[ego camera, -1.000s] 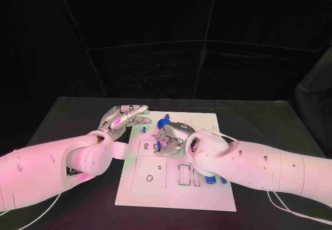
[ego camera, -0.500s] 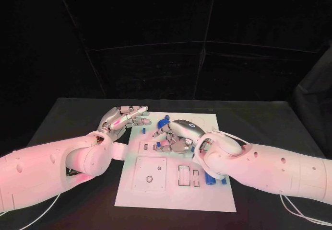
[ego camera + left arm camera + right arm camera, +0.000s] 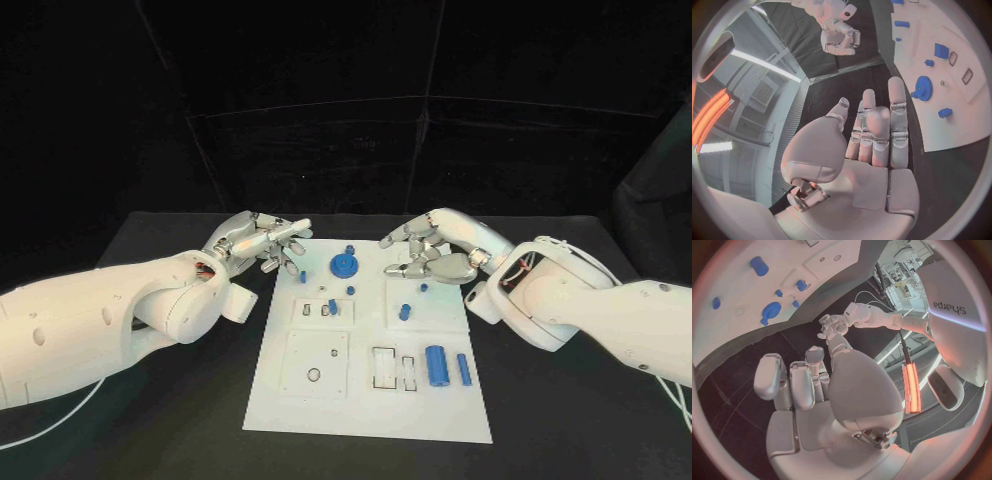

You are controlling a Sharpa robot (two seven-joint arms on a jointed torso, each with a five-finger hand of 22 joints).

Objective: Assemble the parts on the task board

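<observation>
- The board lies in the middle of the table, its long axis running near to far, and both hands hover at its far end, one over each far corner.
- The blue parts are spread over the board: a gear near the far edge, a small peg at the far left edge, small pieces around the middle, and a cylinder with a slimmer bar at the near right.
- The gear sits between the two hands, a little closer to the left hand; the peg lies just beside the left hand's fingertips.
- The cylinder and bar lie with their long axes near to far, well apart from both hands, on the right arm's side; I judge the right hand better placed for them, though it must draw back toward the near end.
- The left hand holds nothing; its fingers lie straight and close side by side, pointing rightward along the board's far edge, palm raised off the table.
- The right hand also holds nothing; its fingers are loosely curled and apart, above the board's far right corner, touching no part.
</observation>
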